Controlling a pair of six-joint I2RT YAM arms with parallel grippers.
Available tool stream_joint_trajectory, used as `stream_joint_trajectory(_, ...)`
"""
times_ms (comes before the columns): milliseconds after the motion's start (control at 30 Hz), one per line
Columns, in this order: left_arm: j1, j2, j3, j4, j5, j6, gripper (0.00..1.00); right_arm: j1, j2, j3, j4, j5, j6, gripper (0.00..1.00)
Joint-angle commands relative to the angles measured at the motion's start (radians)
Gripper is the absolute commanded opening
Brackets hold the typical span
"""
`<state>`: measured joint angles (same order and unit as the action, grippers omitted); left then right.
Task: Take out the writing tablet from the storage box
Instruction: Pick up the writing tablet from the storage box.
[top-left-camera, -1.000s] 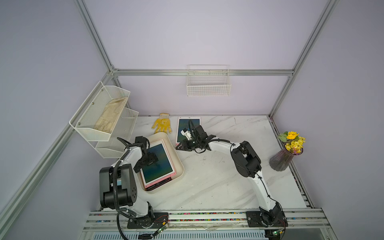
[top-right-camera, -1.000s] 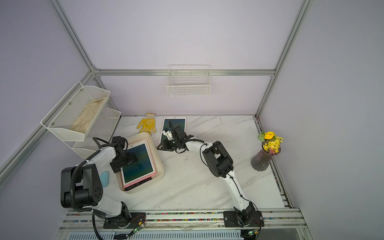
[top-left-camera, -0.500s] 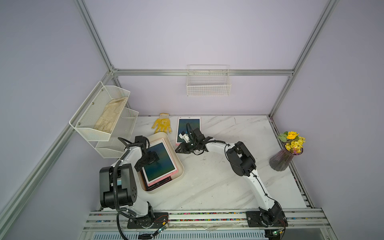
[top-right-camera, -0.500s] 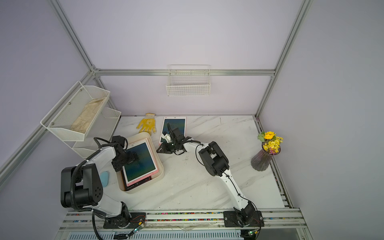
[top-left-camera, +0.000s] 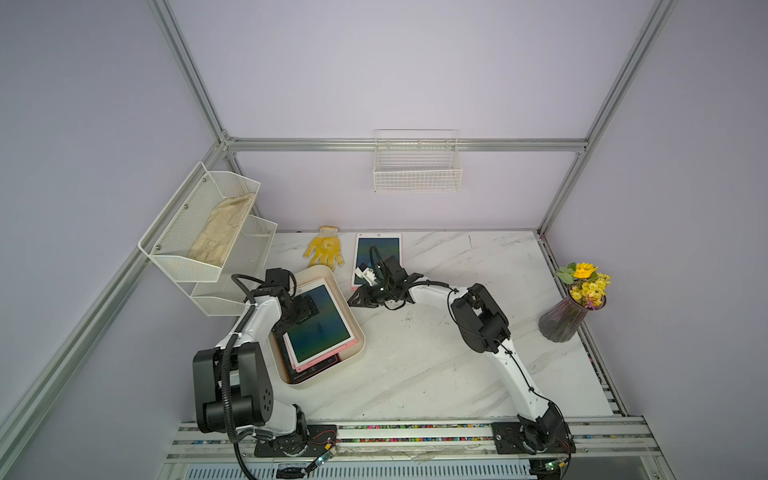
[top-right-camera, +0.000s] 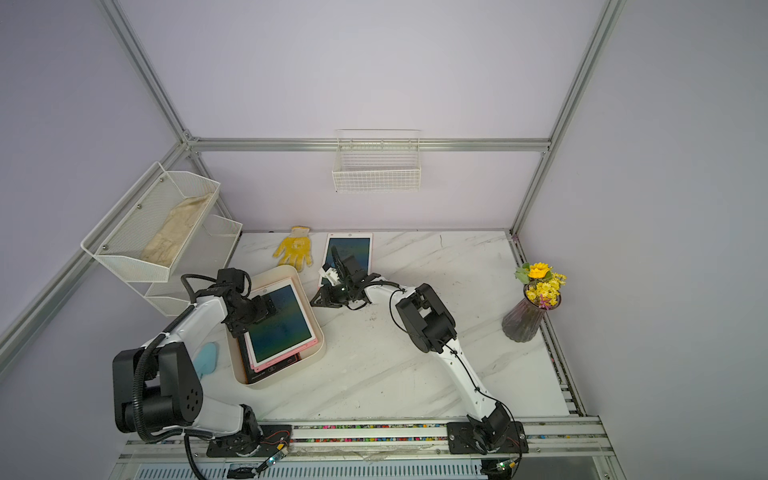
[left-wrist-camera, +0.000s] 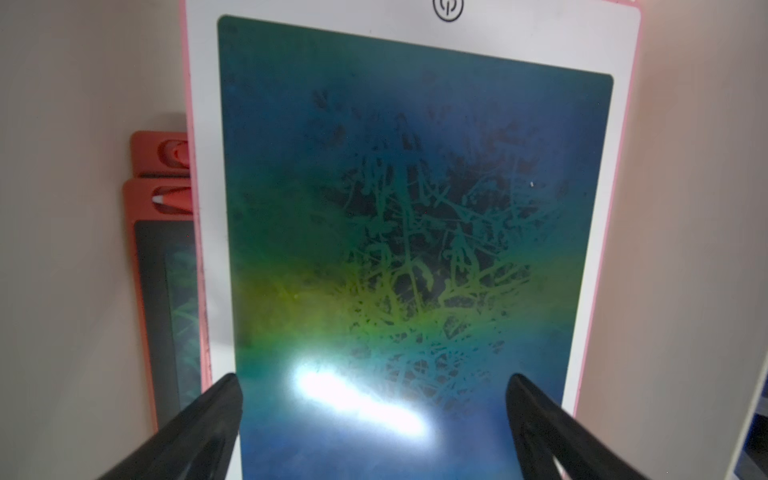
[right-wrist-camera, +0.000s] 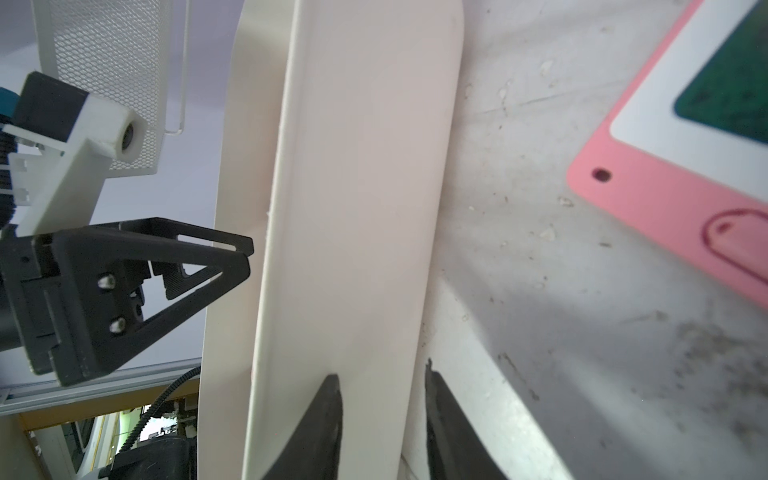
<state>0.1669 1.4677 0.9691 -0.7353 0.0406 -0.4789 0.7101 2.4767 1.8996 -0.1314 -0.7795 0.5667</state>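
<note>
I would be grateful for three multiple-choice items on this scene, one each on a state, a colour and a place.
1. The left gripper is: A open above the top writing tablet in the storage box; B shut on that tablet; C out of view.
2. That tablet's edge is: A green; B yellow; C pink.
3. The yellow glove lies: A in the storage box; B on the table; C in the left gripper.
Answers: 1 A, the left wrist view shows its fingers spread apart over the screen; 2 C, pink rims the white face; 3 B, both top views show it on the marble by the back wall.
</note>
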Motion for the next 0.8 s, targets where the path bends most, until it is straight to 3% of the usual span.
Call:
stream_joint_trajectory(0,0.000,-0.013,-0.005,-0.062,-0.057,-0.011,0.98,0.028,0.005,0.027,-0.007,-0.029,-0.015,0.36)
stream_joint_trajectory(300,0.002,-0.093,-0.016,-0.140,-0.148,-0.070,1.00,0.031,0.014,0.042,-0.024,-0.030,-0.024,0.36)
stream_joint_trajectory(567,0.001,-0.079,-0.040,-0.122,-0.138,-0.058,1.00,0.032,0.011,0.040,-0.020,-0.027,-0.021,0.36)
stream_joint_trajectory(767,0.001,-0.094,-0.072,-0.028,-0.060,-0.045,1.00,0.032,0.013,0.029,-0.002,-0.037,-0.014,0.34)
